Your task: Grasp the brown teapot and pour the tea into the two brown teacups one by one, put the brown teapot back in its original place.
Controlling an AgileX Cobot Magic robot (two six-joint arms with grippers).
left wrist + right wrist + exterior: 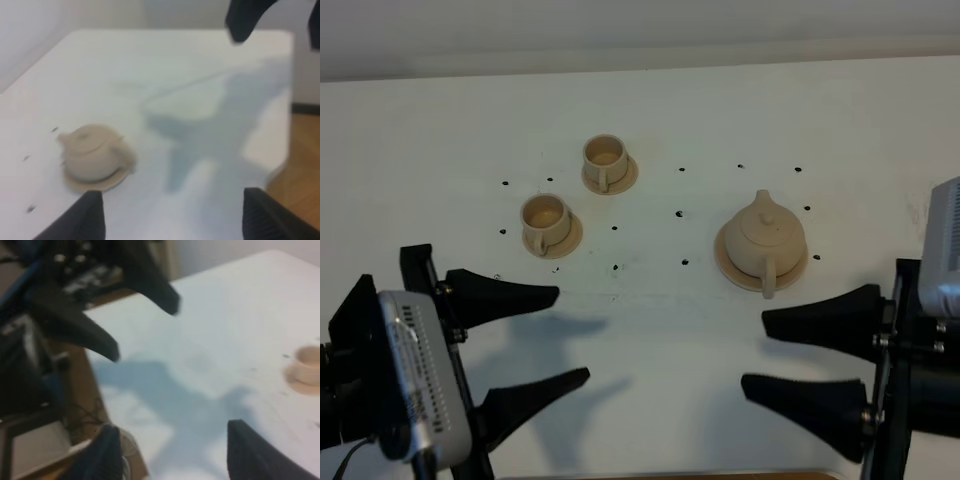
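Item 1, left gripper (573, 334): 7 o'clock of the worktop (650, 110); jaws apart, holding nothing.
Item 2, right gripper (755, 352): 5 o'clock; jaws apart, empty, near the teapot but clear of it.
Item 3, brown teapot (763, 238): 3 o'clock; upright, lid on, seated on its large saucer (725, 262), handle toward the near edge.
Item 4, near teacup (546, 218): 9 o'clock, on a small saucer (573, 237).
Item 5, far teacup (605, 157): 11 o'clock, likewise.
Status, judged: nothing begun. The grasp, both pours and the return are outstanding. Cup contents cannot be told.

Looks across white table (225, 325) past wide-spread right gripper (170, 432); finds blurred teacup (306, 359), left gripper (143, 330) spread near table's edge.
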